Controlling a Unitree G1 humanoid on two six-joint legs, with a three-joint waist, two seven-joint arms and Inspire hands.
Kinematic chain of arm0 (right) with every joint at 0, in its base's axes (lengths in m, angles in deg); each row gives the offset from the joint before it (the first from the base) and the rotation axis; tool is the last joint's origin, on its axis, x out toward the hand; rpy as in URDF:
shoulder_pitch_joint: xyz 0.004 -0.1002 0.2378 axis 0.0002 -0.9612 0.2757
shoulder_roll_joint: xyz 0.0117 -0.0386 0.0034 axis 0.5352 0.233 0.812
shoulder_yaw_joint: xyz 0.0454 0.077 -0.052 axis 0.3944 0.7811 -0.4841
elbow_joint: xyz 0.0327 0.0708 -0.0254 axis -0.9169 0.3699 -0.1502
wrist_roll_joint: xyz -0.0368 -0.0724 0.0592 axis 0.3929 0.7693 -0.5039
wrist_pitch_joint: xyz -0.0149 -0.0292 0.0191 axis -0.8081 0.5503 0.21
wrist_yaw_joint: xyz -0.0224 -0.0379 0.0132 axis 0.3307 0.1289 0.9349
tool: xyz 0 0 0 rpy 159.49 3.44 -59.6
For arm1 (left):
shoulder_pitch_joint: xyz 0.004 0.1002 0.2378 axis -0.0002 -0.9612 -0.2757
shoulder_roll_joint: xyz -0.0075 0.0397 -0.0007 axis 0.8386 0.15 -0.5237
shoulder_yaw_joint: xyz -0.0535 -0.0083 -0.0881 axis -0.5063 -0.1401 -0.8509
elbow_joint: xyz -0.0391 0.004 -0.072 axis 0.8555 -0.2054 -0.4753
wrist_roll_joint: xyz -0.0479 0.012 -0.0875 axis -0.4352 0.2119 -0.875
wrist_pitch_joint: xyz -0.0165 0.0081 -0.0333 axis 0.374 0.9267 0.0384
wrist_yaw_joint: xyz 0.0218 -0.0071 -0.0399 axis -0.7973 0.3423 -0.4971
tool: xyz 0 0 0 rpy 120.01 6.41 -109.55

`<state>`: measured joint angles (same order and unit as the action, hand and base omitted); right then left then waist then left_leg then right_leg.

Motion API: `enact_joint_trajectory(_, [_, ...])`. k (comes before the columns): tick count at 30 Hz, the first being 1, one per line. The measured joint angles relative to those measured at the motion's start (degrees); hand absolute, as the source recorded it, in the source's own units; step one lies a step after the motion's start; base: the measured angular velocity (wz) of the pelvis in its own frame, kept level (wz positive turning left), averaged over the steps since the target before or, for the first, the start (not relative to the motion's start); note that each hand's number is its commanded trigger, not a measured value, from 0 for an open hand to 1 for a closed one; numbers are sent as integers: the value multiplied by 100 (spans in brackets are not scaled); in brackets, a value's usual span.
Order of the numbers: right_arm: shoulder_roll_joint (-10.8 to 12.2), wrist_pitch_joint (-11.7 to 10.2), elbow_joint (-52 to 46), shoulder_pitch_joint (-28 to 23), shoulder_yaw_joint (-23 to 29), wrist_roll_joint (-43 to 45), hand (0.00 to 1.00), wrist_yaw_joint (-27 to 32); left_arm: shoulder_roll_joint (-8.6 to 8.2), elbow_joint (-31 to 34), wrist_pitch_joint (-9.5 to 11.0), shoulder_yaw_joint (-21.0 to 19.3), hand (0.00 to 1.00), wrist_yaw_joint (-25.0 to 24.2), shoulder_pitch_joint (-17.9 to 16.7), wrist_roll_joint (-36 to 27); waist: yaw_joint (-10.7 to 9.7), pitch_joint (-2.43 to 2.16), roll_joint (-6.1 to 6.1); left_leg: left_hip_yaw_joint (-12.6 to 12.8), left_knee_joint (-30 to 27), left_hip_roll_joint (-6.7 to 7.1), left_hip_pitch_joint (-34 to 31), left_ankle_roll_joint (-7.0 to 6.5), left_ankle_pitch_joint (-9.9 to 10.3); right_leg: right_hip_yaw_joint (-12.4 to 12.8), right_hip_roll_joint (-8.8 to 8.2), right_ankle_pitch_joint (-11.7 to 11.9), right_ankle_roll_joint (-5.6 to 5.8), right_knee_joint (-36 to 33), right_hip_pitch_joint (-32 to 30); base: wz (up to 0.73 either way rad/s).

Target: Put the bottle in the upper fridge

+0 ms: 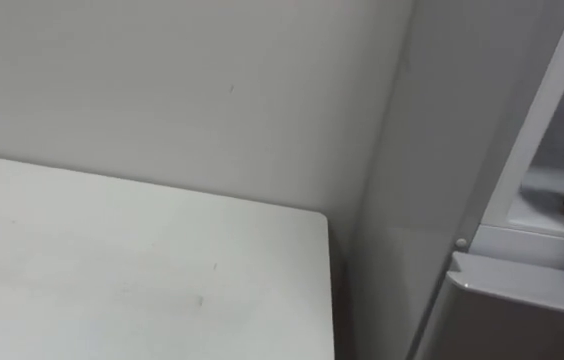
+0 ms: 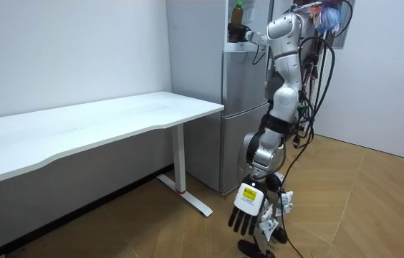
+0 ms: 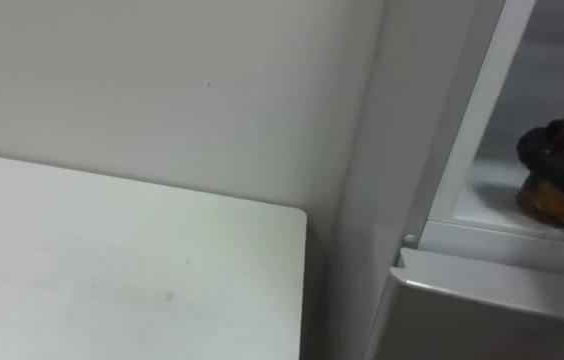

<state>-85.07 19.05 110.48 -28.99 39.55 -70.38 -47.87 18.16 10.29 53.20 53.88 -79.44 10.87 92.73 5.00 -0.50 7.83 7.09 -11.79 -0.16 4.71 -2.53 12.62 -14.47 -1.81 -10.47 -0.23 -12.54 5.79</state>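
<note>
I stand close in front of the grey fridge [image 2: 241, 107], whose upper compartment is open. My right hand [image 3: 554, 148] reaches into that compartment and is curled round an amber bottle [image 3: 550, 198]. The bottle stands upright, its base at or just above the white shelf floor [image 3: 482, 205]. In the room view the bottle [image 2: 237, 13] rises above my right hand [image 2: 239, 33] at the fridge's top. My left hand [image 2: 246, 215] hangs low beside my leg with straight fingers, holding nothing.
A long white table [image 1: 112, 270] stands against the wall left of the fridge, with its corner near the fridge's side wall [image 1: 402, 200]. The shut lower fridge door [image 3: 482, 300] lies right under the open compartment. Wooden floor [image 2: 374, 208] spreads behind me.
</note>
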Motion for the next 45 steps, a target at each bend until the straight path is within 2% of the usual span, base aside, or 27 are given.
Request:
enact_joint_trajectory(5, [-1, -17, 281, 110, -102, 240, 100, -147, 21, -13, -41, -2, 0, 29, -12, -77, 48, 49, 74, -95, -10, 9, -10, 11, -8, -138, -11, 0, 0, -1, 22, 8])
enact_joint_trajectory(8, [-16, -28, 510, 209, -217, 260, 100, -200, 34, -21, -30, -15, 0, 32, -37, -237, 177, 37, 93, -117, -9, 4, -12, 12, -7, -168, -6, 0, 0, 2, 29, 1])
enact_joint_trajectory(11, [-45, -80, 702, 222, -217, 220, 100, -197, 78, -88, -19, -19, 0, 28, -62, -396, 280, 36, 96, -189, -8, 21, -11, 12, -7, -319, -19, 0, 0, 73, 94, 12])
enact_joint_trajectory(15, [-83, -216, 965, 288, -208, 627, 100, -136, 128, -187, -44, -38, 0, -4, -194, -394, 390, 40, 86, -298, -5, 27, -14, 18, -11, -441, -18, 0, 0, 105, 142, 12])
enact_joint_trajectory(18, [-83, -404, 1189, 336, -237, 966, 100, -56, 124, -196, -52, -37, 0, -8, -281, -405, 518, 41, 85, -306, -9, 31, -9, 21, -10, -442, -8, 0, 1, 190, 203, 4])
enact_joint_trajectory(22, [-84, -552, 1394, 343, -246, 1037, 100, 146, 128, -185, -50, -36, 0, 31, -307, -529, 575, 49, 77, -450, -123, 48, -80, 30, 10, -526, -9, 0, 1, 201, 237, 16])
enact_joint_trajectory(24, [-86, -692, 1540, 353, -259, 924, 100, 192, 185, -179, -44, -33, 0, 38, -317, -669, 605, 49, 77, -519, -268, 47, -236, 43, 36, -565, -3, 0, 0, 199, 171, 13])
enact_joint_trajectory(25, [-94, -764, 1642, 381, -282, 828, 73, 197, 225, -174, -48, -32, 0, 44, -317, -748, 616, 51, 64, -557, -339, 47, -301, 48, 43, -569, 2, 2, -2, 197, 150, 13])
enact_joint_trajectory(27, [-165, -823, 1821, 465, -376, 804, 9, 197, 280, -162, -47, -26, 0, 48, -313, -800, 630, 60, 35, -598, -425, 45, -370, 49, 49, -608, 8, 4, -5, 199, 140, 14])
enact_joint_trajectory(28, [-181, -839, 1920, 547, -434, 785, 0, 217, 307, -148, -48, -14, 0, 50, -309, -868, 633, 68, 1, -631, -517, 35, -445, 53, 79, -615, 14, 10, -15, 198, 118, 12])
enact_joint_trajectory(32, [-228, -897, 2138, 735, -542, 674, 0, 259, 405, -116, -66, -16, 0, 112, -311, -965, 638, 73, -63, -698, -696, 1, -628, 102, 135, -630, 35, 44, -72, 195, 33, 6])
enact_joint_trajectory(36, [-245, -944, 2309, 885, -608, 731, 0, 297, 396, 10, -126, -9, 0, 148, -310, -959, 650, 67, -145, -714, -763, -13, -701, 89, 110, -629, 53, 70, -115, 188, -10, 1])
enact_joint_trajectory(45, [-255, -999, 2305, 888, -671, 863, 0, 254, 391, 193, -140, -7, 0, 148, -309, -962, 638, 65, -153, -719, -761, -10, -699, 94, 100, -626, 57, 72, -118, 192, -9, 0])
